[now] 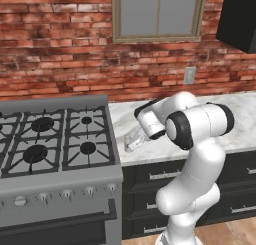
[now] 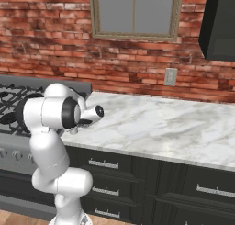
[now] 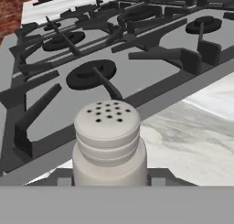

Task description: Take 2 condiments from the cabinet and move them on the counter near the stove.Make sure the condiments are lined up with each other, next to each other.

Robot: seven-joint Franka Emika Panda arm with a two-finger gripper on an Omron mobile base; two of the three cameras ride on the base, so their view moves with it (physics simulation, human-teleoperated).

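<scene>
My gripper (image 1: 137, 138) is shut on a small white shaker (image 1: 129, 141), one of the condiments. It holds the shaker low over the white marble counter (image 1: 240, 119), just right of the stove (image 1: 50, 144). In the hand view the shaker (image 3: 109, 141) stands close up, its perforated cap on top. The stove's black burners (image 3: 91, 74) spread behind it and marble counter (image 3: 201, 127) lies to the right. My fingertips show on either side of the shaker. The dark cabinet (image 1: 237, 19) hangs at the upper right, also seen as the cabinet (image 2: 220, 26) in the right base view.
A brick wall with a window (image 1: 159, 14) and a wall outlet (image 1: 189, 75) backs the counter. Dark drawers with silver handles (image 2: 103, 163) run under the slab. The marble (image 2: 160, 123) stretches bare to the right of the arm.
</scene>
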